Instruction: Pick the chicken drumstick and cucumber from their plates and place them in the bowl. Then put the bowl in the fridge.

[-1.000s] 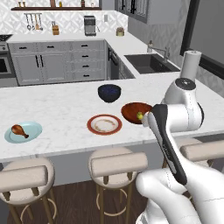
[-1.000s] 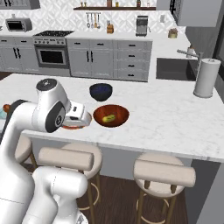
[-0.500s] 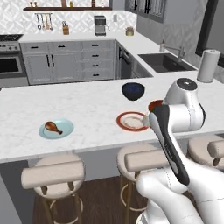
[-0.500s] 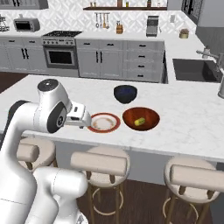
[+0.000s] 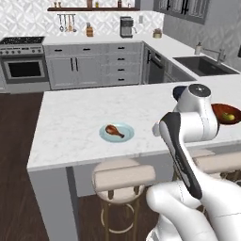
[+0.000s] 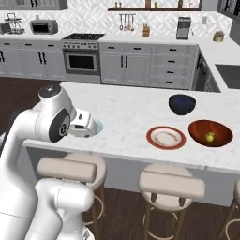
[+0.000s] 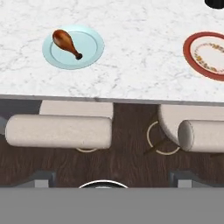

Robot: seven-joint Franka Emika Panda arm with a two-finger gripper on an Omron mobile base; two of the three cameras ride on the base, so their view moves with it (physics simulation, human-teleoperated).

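One chicken drumstick [image 7: 66, 42] on blue plate [image 7: 89, 51] near counter [image 7: 144, 74] edge.

I see a white marble island counter [image 5: 70, 117] across the middle of the left base frame. A pale blue plate [image 5: 123, 136] sits near its front edge, centre frame. In the right base frame, the red-rimmed plate [image 6: 166, 138] lies right of centre, the reddish-brown bowl [image 6: 210, 133] just beside it at the right edge, the dark navy bowl [image 6: 182, 103] above them.
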